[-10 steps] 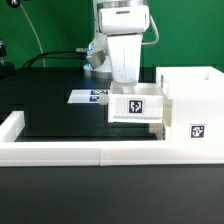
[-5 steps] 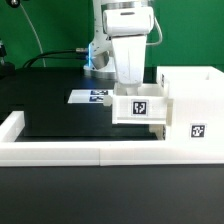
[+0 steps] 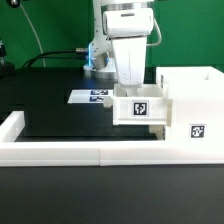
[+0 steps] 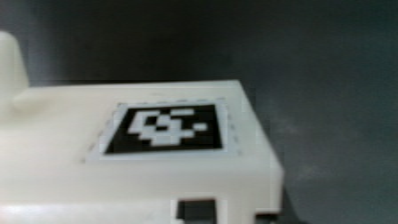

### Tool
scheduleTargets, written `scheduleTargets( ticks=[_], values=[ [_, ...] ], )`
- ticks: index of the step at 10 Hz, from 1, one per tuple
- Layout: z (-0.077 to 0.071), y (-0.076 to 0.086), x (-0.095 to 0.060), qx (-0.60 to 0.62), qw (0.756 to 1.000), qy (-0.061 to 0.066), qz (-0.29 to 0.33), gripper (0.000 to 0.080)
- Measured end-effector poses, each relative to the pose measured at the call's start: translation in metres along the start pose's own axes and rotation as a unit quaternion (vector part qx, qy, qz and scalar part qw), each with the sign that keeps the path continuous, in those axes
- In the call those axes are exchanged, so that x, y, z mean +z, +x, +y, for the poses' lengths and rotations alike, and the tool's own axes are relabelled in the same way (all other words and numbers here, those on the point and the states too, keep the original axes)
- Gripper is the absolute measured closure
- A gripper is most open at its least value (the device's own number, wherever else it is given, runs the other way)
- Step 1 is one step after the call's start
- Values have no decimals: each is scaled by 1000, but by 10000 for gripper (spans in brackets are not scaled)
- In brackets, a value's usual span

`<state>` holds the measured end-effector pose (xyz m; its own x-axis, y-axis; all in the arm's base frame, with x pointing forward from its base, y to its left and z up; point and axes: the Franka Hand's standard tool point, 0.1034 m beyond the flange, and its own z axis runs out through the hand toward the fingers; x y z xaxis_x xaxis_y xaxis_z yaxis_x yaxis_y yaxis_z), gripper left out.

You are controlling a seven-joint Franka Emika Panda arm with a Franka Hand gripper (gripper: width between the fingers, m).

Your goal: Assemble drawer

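The tall white casing (image 3: pixel 192 98) stands at the exterior view's right, with a tag on its lower front. A small white tray (image 3: pixel 141 107) with a tag on its near face hangs off the table, its right end against the casing's open side. My gripper (image 3: pixel 128 88) comes down from above onto the tray's back part and is shut on it. My fingertips are hidden behind the tray. The wrist view shows the tray's white face and tag (image 4: pixel 169 130) very close up. A second tray shows below, shut in the casing.
The marker board (image 3: pixel 90 96) lies flat on the black table behind the tray, on the exterior view's left. The long low white border rail (image 3: pixel 70 153) runs along the front and turns up at the left (image 3: pixel 12 124). Cables hang behind the arm.
The gripper and tray shifted a little toward the casing, to the exterior view's right, between one second and half a second ago. Since then nothing has visibly moved.
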<state>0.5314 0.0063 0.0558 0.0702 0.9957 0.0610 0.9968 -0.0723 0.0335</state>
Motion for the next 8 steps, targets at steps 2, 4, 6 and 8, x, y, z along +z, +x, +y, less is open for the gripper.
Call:
scheduleTargets(
  ticks=[2, 4, 6, 8],
  values=[
    [1, 0, 0, -13, 1000, 1, -5, 758],
    [1, 0, 0, -13, 1000, 1, -6, 758],
    [1, 0, 0, -13, 1000, 1, -6, 758],
    [2, 0, 0, -18, 1000, 0, -6, 758]
  ],
)
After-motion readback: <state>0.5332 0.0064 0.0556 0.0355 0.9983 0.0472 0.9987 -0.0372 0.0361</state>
